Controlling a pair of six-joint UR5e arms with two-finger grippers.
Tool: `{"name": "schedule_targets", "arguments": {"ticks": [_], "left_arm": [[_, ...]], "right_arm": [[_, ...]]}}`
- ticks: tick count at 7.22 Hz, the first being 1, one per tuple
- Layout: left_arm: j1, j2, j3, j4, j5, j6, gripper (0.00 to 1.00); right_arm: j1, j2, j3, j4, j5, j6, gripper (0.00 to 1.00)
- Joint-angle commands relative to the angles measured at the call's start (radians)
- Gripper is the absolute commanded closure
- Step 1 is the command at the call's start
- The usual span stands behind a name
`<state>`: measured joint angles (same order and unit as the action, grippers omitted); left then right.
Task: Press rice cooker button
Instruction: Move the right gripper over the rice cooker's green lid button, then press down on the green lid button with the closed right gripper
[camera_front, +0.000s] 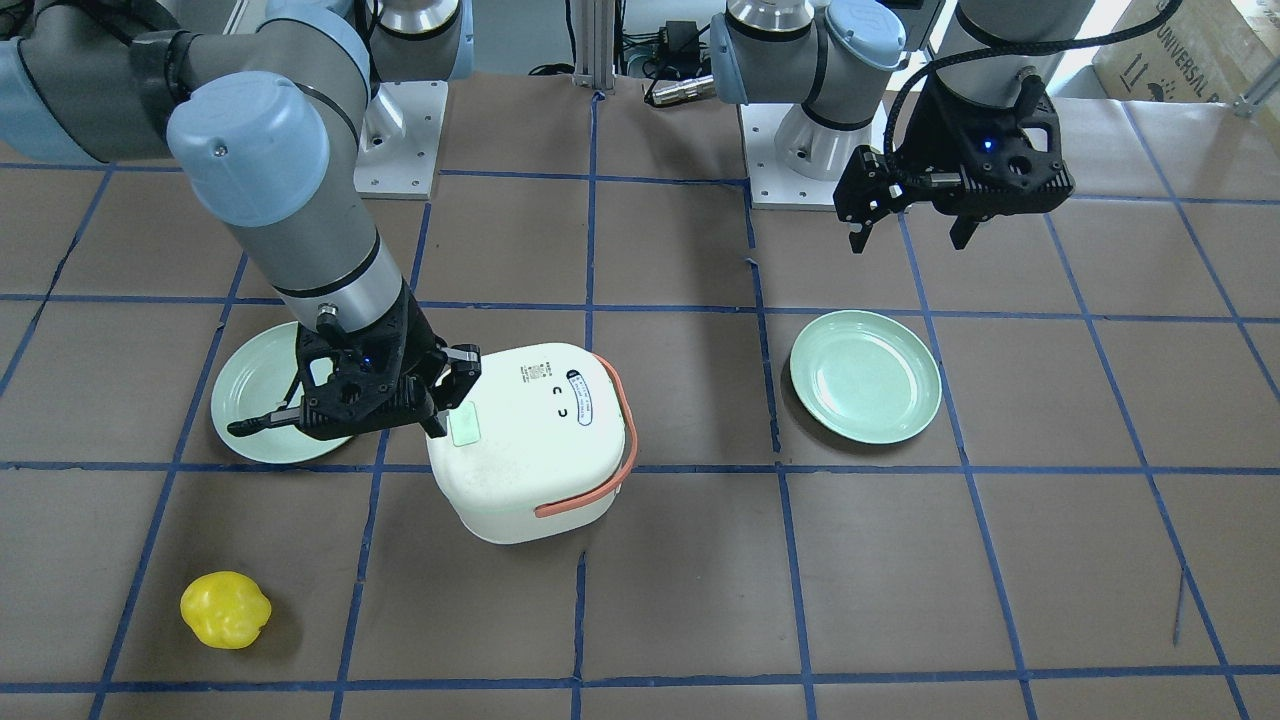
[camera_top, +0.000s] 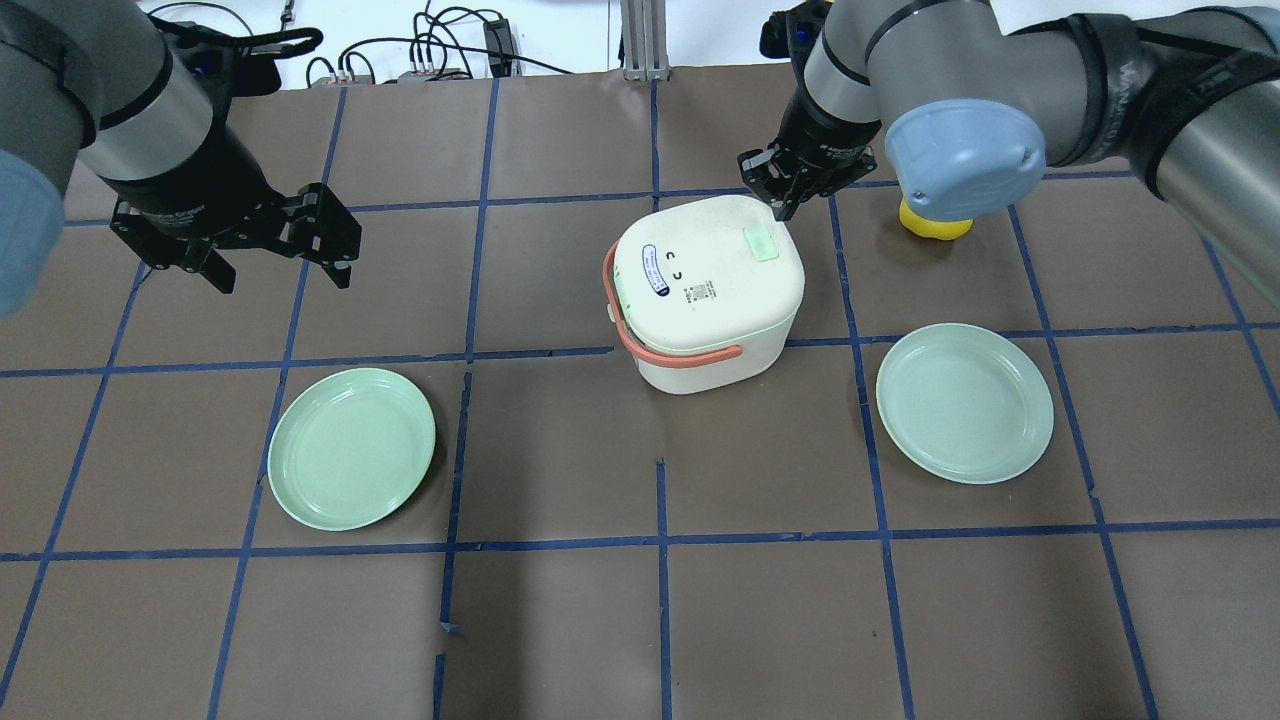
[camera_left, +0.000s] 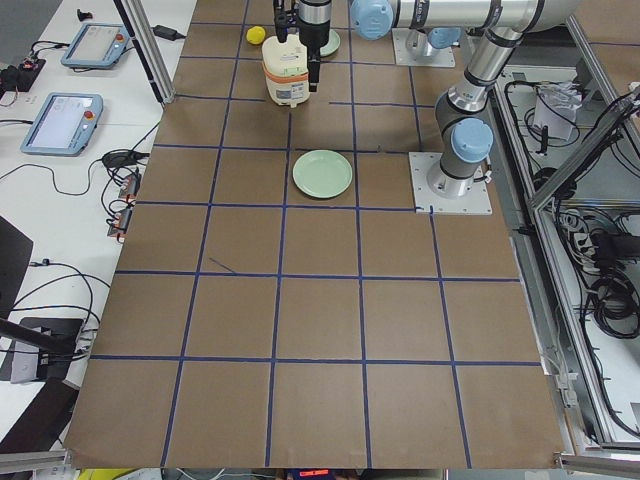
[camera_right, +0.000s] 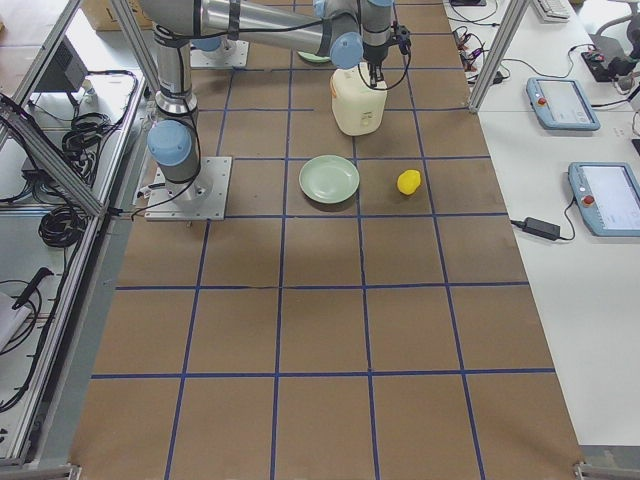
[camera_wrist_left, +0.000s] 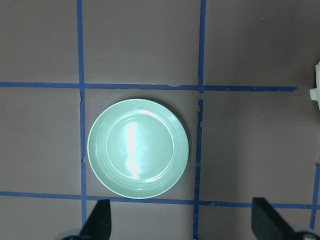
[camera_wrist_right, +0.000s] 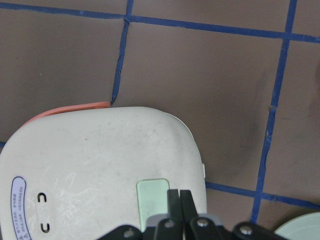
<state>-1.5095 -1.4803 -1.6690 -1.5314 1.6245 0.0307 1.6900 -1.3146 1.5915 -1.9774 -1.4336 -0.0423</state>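
Note:
A white rice cooker (camera_top: 710, 290) with an orange handle stands mid-table; it also shows in the front view (camera_front: 530, 450). A pale green button (camera_top: 762, 243) sits on its lid near the far edge. My right gripper (camera_top: 783, 207) is shut and empty, its tips down at the lid by the button's edge. In the right wrist view the fingers (camera_wrist_right: 175, 202), pressed together, overlap the right edge of the button (camera_wrist_right: 150, 200). I cannot tell whether they touch it. My left gripper (camera_top: 278, 277) is open and empty, hovering above a green plate (camera_wrist_left: 138, 148).
Two pale green plates lie on the table, one at the robot's left (camera_top: 352, 447) and one at its right (camera_top: 964, 402). A yellow pepper (camera_front: 226, 609) lies beyond the cooker, partly hidden behind my right arm in the overhead view.

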Motion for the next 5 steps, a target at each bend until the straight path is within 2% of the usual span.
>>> {"name": "schedule_targets", "arguments": {"ticks": [1,5], "left_arm": [[0.0,0.0,0.0,0.001,0.0,0.0,0.0],[0.0,0.0,0.0,0.001,0.0,0.0,0.0]], "right_arm": [[0.014,-0.002,0.025,-0.043,-0.005,0.034,0.86],[0.031,0.0,0.028,-0.055,-0.025,0.048,0.86]]}}
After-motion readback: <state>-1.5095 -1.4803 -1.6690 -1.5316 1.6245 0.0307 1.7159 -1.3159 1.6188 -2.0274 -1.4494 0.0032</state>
